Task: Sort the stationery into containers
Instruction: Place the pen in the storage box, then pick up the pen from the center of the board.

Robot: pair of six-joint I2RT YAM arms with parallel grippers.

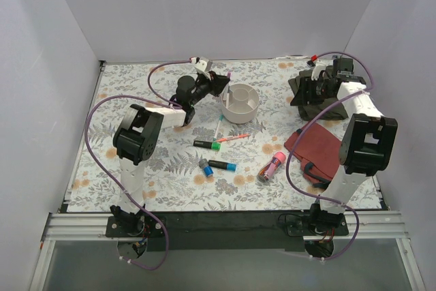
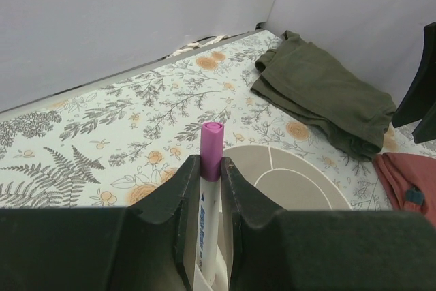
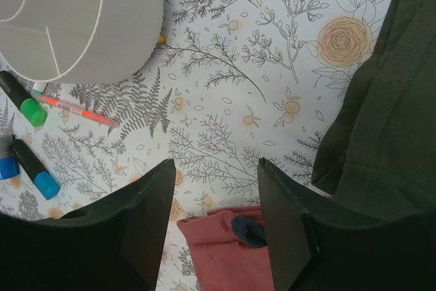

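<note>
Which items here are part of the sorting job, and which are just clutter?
Job: divided off-white plastic cup; pink-capped white pen in left gripper; green-capped black marker; blue-capped black marker; thin orange-pink pen; fat pink marker; grey-blue stub.
Clutter: folded dark green cloth; brick-red fabric.

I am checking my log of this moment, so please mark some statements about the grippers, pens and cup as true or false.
1. The left gripper holds a pink-capped pen by the cup. True.
2. The right gripper holds a marker. False: it is open and empty.
3. The fat pink marker lies in the cup. False: it lies on the table, beside the red cloth.
4. A green cloth lies by the right gripper. True.
</note>
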